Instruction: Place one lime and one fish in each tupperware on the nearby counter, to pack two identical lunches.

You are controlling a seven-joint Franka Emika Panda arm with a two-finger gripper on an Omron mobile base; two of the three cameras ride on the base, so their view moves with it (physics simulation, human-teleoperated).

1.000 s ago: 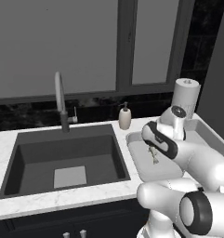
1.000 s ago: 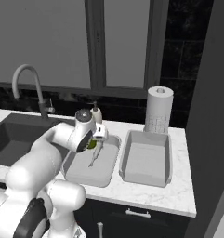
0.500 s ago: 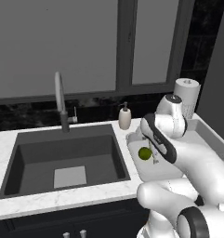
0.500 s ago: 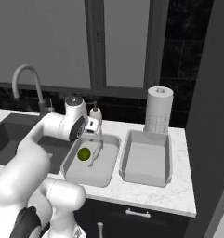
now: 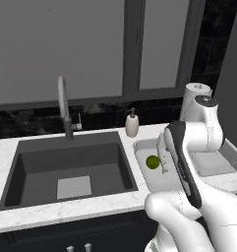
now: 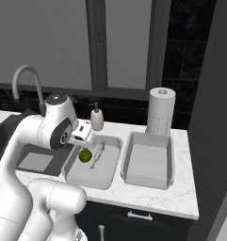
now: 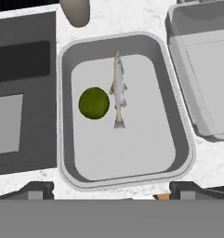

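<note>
Lime (image 7: 94,103): small, round, dark olive-green, matte. Fish (image 7: 118,89): slim, silver-grey, pale belly, lying straight, tail toward 6 o'clock in the hand view. Both sit on the floor of the near tupperware (image 7: 65,116), a grey rounded-rectangle tub with a pale floor. Lime is just beside the fish at its 9 o'clock, touching or nearly so; can't tell which.

Second tupperware (image 7: 178,56) is at 2 o'clock from the first in the hand view, same grey tub, nothing seen in it. Both stand on the counter (image 6: 176,197), white faint-marbled stone, with the dark sink (image 5: 71,167) at 9 o'clock of the first tub.

Gripper (image 7: 111,189): the two dark fingertips (image 7: 36,189) show at the bottom edge of the hand view, spread wide, nothing between them. Lime and fish lie at 12 o'clock from the tips, well apart from them, roughly centred between the two.

Soap bottle (image 5: 132,124) at 12 o'clock of the first tub, paper towel roll (image 6: 161,111) at 12 o'clock of the second.
</note>
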